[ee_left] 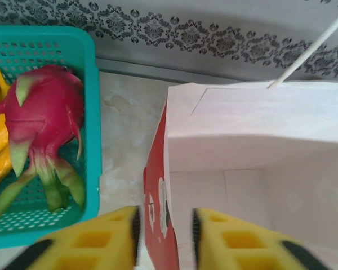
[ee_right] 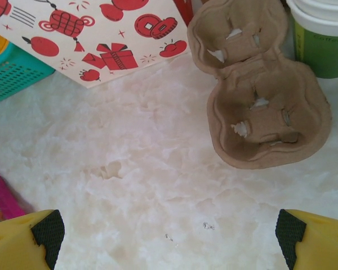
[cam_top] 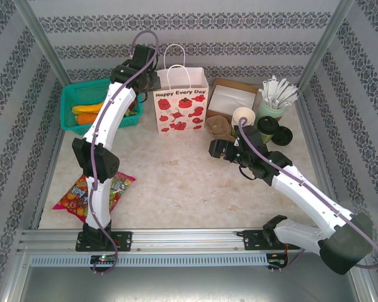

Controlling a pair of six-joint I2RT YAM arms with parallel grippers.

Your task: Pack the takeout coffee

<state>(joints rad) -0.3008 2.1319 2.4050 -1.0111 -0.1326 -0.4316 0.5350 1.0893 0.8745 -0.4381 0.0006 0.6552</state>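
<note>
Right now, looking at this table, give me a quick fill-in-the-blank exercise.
The left end effector straddles a wall of the paper ____.
The dragon fruit lies in the teal ____.
The right end effector has its jaws ____.
The cardboard cup carrier has ____ wells.
Missing: bag; basket; open; two.

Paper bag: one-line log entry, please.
left gripper astride paper bag rim, grip unclear | right gripper open by cup carrier | takeout coffee on table

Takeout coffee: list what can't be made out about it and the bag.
- Top view: the takeout coffee is partly hidden by the right arm; its print is too small to read.
- Left wrist view: whether the left gripper touches the paper bag wall; the bottom edge cuts off any contact.
</note>
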